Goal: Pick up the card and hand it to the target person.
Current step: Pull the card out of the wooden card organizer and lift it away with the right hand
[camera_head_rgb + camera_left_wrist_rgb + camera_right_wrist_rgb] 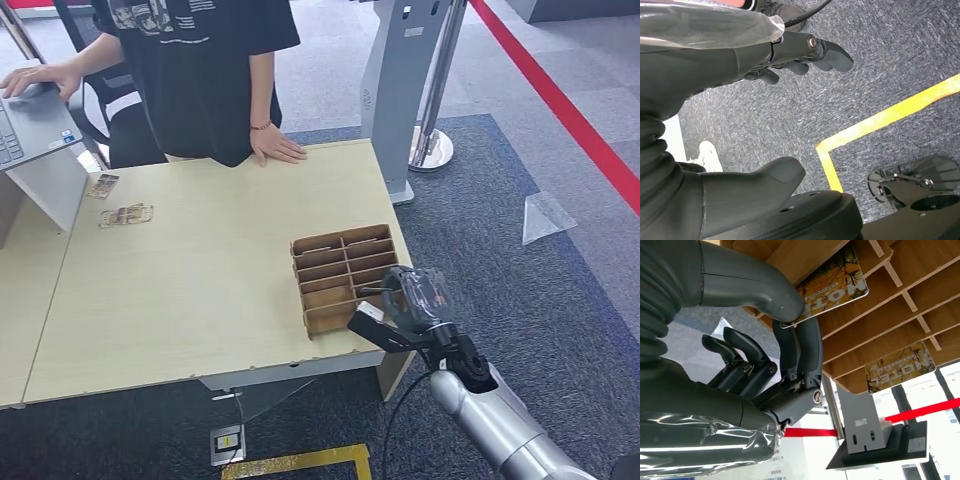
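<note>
Wooden table (189, 290), slotted rack (343, 275) lower right of the head frame.
Right hand (791, 347) pinches a card (832, 282) at the rack; left hand (791, 55) hangs released, fingers apart.

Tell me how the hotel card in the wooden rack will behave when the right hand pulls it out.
The card looks thin and flat, so it is probably light and fairly stiff. Its glossy printed face suggests it may slip between the right hand's thumb and fingers. It stands in a slot of the wooden rack, so it should slide out without tipping it.
</note>
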{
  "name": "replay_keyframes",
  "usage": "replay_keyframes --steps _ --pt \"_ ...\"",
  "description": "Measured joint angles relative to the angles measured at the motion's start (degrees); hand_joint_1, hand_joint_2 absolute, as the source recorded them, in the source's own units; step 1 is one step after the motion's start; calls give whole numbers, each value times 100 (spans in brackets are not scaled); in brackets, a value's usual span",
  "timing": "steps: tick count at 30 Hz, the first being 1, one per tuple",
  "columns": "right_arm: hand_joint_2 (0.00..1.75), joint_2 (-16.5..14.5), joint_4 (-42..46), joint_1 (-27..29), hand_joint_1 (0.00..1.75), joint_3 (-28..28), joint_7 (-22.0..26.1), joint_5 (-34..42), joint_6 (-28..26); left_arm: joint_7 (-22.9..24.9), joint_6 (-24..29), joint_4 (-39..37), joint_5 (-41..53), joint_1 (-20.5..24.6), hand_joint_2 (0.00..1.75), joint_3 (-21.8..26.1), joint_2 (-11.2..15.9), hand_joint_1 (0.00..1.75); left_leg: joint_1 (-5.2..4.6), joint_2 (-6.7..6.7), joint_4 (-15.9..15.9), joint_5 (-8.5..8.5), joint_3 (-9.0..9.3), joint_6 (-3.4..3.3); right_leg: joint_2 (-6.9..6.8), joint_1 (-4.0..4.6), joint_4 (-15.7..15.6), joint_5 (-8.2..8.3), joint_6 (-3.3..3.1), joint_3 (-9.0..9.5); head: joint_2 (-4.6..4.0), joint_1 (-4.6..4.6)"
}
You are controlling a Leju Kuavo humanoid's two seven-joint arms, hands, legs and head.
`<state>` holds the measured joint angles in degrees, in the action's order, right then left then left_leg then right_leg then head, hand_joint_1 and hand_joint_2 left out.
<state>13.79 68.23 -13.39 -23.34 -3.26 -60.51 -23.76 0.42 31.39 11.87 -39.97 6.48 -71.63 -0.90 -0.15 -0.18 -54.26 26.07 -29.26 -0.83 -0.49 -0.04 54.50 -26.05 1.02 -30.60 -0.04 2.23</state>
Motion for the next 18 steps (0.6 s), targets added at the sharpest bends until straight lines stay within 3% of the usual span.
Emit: replay_keyframes --steps 6,11,18 --pt "175 2 34 -1 175 3 6 -4 92 -3 -2 0 6 -1 175 0 0 0 0 0 0 0 1 1 2 0 0 0 0 0 0 0" --pt "175 92 215 -62 175 8 400 296 475 -31 -27 0 30 -2 175 0 3 0 0 0 -1 -1 1 1 2 0 0 2 -1 0 0 0" --pt "175 586 758 -449 175 -2 705 563 1441 -192 -40 0 52 -2 175 0 18 0 -2 1 -4 -3 1 0 2 -2 0 3 -1 0 0 0"
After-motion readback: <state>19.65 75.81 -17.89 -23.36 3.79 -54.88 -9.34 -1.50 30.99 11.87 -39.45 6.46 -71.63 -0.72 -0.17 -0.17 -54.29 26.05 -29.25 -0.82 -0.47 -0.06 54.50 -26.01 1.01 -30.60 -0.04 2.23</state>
